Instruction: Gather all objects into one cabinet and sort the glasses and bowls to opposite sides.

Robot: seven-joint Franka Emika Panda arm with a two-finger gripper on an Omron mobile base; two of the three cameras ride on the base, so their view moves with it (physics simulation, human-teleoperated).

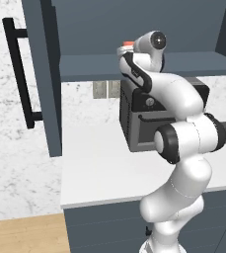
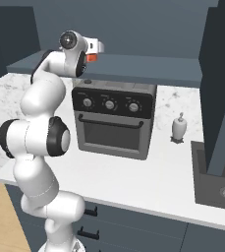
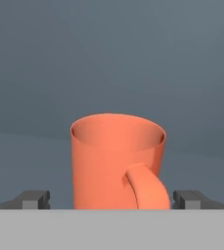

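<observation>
One orange mug (image 3: 117, 161) sits dead ahead of my gripper (image 3: 113, 200) in the hand view, upright, its mouth open to the top and its handle turned toward the camera. The two fingertips (image 3: 34, 199) stand well apart, one on each side of the mug's base, so the jaws are spread and flank it; I can't tell whether either pad touches its wall. From the base views the hand is raised to the open shelf of the dark slate-blue cabinet (image 1: 134, 66), above the black countertop oven (image 2: 115, 118), and a sliver of orange shows at the gripper's front there. The mug stands on that shelf, just above the oven's top. My judgement: the grip axis runs across the mug's width, so closing squarely hinges on keeping the handle centred between the fingers.
</observation>
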